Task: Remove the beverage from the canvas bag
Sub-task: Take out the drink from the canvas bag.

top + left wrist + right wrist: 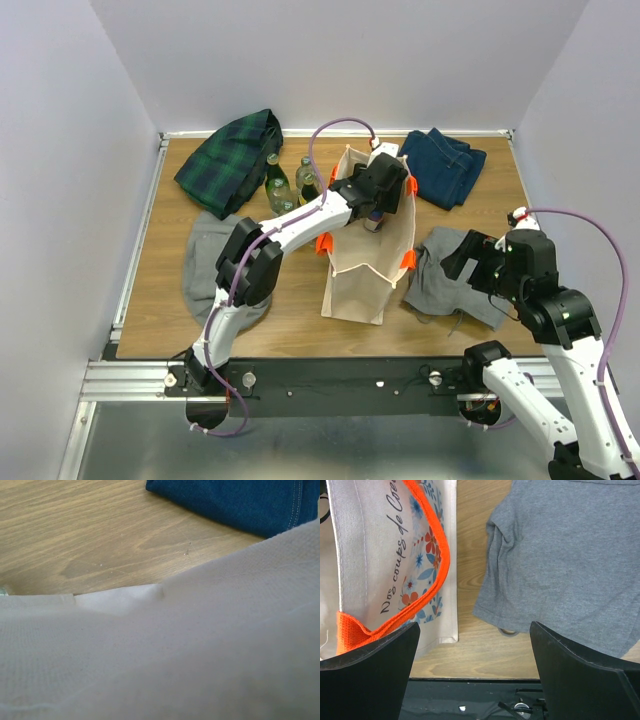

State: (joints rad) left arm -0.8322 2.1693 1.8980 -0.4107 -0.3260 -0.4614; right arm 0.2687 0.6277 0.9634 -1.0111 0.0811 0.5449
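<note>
2 grippers appear in the overhead view; where does each stand? (Student)

I see the left gripper (376, 208) lowered into the open mouth of the canvas bag (350, 270). The bag stands upright near the middle of the table (290, 310), with its orange handles (322, 243) showing on its sides. The right gripper (462, 256) hangs well to the right of the bag, above a grey cloth (455, 290). (Operator)

Are the jaws apart or together? (Student)

On the right, my wrist camera shows the 2 fingers (375, 670) spread wide with nothing between them; beneath are bare wood and the grey cloth's edge. On the left I cannot tell. That wrist camera is filled by beige canvas, with a strip of wood and folded blue jeans (240, 502) beyond it. (Operator)

And the beverage? (Student)

1 dark, rounded shape, the beverage (375, 222), shows inside the bag's mouth directly under the left gripper. Whether it is gripped I cannot tell. Several green bottles (277, 187) stand on the table just behind and left of the bag, beside a plaid cloth (232, 158). A 2nd grey cloth (205, 265) lies at the left. (Operator)
</note>
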